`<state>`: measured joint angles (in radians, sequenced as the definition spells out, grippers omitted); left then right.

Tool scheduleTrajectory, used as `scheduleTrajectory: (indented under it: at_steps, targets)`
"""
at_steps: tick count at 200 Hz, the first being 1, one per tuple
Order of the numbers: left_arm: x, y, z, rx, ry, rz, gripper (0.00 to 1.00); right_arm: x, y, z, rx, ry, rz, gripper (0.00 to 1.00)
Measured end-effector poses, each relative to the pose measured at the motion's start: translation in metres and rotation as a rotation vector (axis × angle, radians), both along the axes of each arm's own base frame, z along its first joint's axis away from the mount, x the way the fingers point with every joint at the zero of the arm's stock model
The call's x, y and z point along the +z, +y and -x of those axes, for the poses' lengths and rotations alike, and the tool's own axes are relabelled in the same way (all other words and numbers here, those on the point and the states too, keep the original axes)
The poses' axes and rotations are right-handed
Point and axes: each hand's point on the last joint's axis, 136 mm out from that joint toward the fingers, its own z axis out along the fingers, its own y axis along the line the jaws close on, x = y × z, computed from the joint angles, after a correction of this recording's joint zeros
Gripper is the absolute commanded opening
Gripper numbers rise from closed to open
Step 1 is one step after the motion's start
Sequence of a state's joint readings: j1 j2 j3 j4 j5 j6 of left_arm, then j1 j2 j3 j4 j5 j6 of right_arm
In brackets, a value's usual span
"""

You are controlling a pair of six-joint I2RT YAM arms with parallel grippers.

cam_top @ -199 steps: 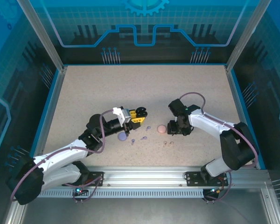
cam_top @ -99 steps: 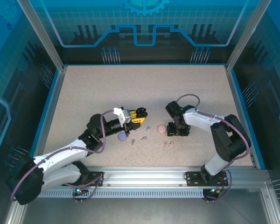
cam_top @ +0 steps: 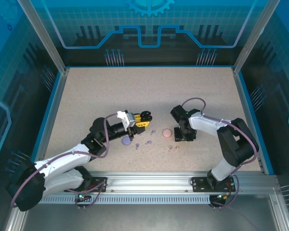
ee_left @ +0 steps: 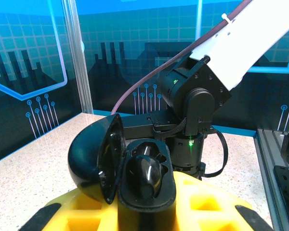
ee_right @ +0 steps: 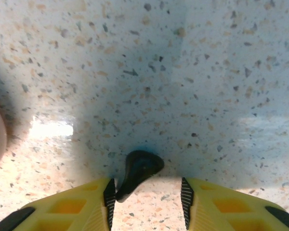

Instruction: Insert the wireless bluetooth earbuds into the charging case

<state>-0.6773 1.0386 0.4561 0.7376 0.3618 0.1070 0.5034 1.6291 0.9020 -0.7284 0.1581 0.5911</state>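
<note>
From above, the left pincer (cam_top: 142,119) is pressed on the black case (cam_top: 146,115) and holds it up, lid open, over the middle of the tabletop (cam_top: 135,86). The right pincer (cam_top: 181,137) points down at the tabletop a bit to the right, with the pink case (cam_top: 167,133) just beside it on its left. Some lavender buds (cam_top: 148,142) and the lavender case (cam_top: 126,141) lie near the left pincer. Two pink buds (cam_top: 172,148) lie a little closer to the near edge. In the left wrist view, the left pincer (ee_left: 149,216) pinches the black case (ee_left: 144,178) low down. The lid leans off to one side and the cup is dark and shiny inside, so I cannot tell if a bud sits in it. The right arm (ee_left: 197,91) stands behind it. In the right wrist view, the right pincer (ee_right: 147,195) is spread, and the black bud (ee_right: 139,167) lies on the tabletop (ee_right: 183,72) between its fingers. The bud's fat end is out in front and its thin end slants back and seems to touch one pad (ee_right: 109,192). The other pad is apart from it. So the right arm is the near one. I think it only has to squeeze across the bud, then carry it left to the open case.
</note>
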Motion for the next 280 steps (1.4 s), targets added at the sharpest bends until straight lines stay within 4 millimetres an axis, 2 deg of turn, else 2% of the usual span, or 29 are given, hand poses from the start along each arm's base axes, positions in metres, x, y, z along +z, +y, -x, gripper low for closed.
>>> scheduleTrajectory:
  at_steps: [51, 104, 139, 221, 280]
  targets:
    - [0.0, 0.0, 0.0, 0.001, 0.0, 0.0, 0.08, 0.001, -0.004, 0.003, 0.001, 0.009, 0.016, 0.38]
    - [0.0, 0.0, -0.001, 0.006, 0.0, 0.0, 0.08, 0.019, 0.004, 0.0, 0.032, -0.027, -0.049, 0.41]
    - [0.0, 0.001, -0.001, 0.007, 0.0, 0.0, 0.08, 0.023, -0.003, -0.008, 0.006, -0.015, -0.077, 0.41]
    - [0.003, 0.003, 0.001, 0.01, -0.009, 0.004, 0.08, 0.01, -0.002, -0.019, 0.015, 0.081, -0.089, 0.4]
    - [-0.004, 0.004, 0.0, 0.018, 0.003, -0.01, 0.08, 0.005, -0.001, -0.02, 0.015, 0.108, -0.097, 0.37]
